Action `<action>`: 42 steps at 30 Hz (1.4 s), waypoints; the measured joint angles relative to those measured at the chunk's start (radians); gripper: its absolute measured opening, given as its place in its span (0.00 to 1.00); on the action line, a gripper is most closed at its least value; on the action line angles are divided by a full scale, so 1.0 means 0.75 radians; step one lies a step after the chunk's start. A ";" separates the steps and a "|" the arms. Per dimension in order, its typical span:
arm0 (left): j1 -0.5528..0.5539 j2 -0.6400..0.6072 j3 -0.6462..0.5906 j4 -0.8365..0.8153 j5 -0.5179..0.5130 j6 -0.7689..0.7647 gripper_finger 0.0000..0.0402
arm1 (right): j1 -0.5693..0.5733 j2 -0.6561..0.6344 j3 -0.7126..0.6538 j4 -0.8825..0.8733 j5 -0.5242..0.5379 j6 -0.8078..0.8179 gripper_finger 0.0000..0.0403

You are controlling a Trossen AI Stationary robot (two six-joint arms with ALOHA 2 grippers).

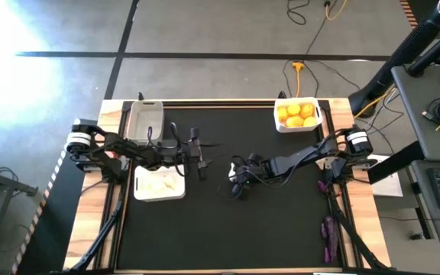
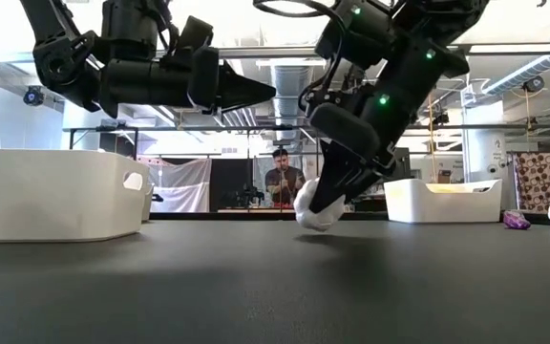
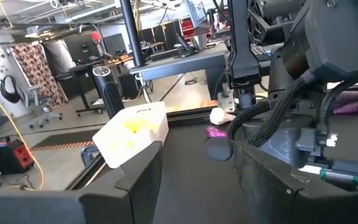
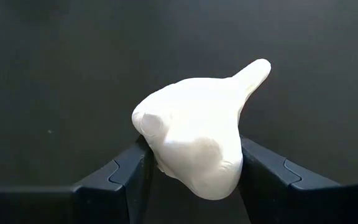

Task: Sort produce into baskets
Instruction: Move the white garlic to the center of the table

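Observation:
My right gripper (image 1: 237,182) is near the middle of the black mat, slanting down and shut on a whitish garlic bulb (image 4: 194,137). The bulb (image 2: 315,212) is low over the mat. My left gripper (image 1: 202,156) hovers level and open to its left, with nothing between its fingers (image 3: 138,177). One white basket (image 1: 298,114) at the far right holds yellow citrus. Another white basket (image 1: 159,183) at the left holds whitish bulbs. The greyish basket (image 1: 145,121) stands at the far left. Purple eggplant pieces (image 1: 328,229) lie at the table's right edge. My right gripper pinches the garlic bulb's round body (image 4: 160,149) between its two fingers (image 4: 126,174), one on each side. The fingers come slanting down from the table's right. The bulb's stem tip (image 4: 255,70) points away from the gripper. Whether the bulb touches the mat, I cannot tell.
Another bulb (image 3: 219,116) and a purple piece (image 3: 215,132) lie on the table's right side near my right arm's base. Black cables trail along both arms. The near half of the mat (image 1: 228,237) is bare. A person (image 2: 279,177) stands in the room beyond the table.

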 joint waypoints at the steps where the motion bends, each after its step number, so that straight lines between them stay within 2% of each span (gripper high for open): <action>1: -0.001 0.000 0.000 -0.006 0.000 -0.005 0.45 | -0.001 0.000 0.000 -0.010 0.000 0.001 0.47; 7: -0.014 0.000 0.000 -0.028 0.000 -0.026 0.45 | -0.012 -0.011 0.042 -0.082 -0.036 0.058 0.50; 15: -0.050 0.001 0.000 -0.028 0.001 -0.026 0.45 | -0.014 -0.013 0.176 -0.410 -0.039 0.054 0.68; 20: -0.060 0.001 0.000 -0.034 0.001 -0.034 0.45 | -0.015 -0.013 0.339 -0.711 -0.035 -0.031 0.77; 26: -0.077 0.002 0.000 -0.083 0.001 -0.070 0.45 | -0.033 -0.014 0.435 -1.293 0.012 0.025 0.83; 31: -0.108 0.002 -0.001 -0.129 0.001 -0.093 0.45 | -0.075 -0.015 0.323 -1.593 0.054 0.071 0.85; 35: -0.137 0.002 -0.001 -0.130 0.000 -0.096 0.45 | -0.162 -0.015 0.176 -1.628 0.045 0.060 0.84; 42: -0.154 0.002 -0.001 -0.130 -0.001 -0.096 0.45 | -0.403 -0.015 -0.050 -1.622 0.011 -0.029 0.80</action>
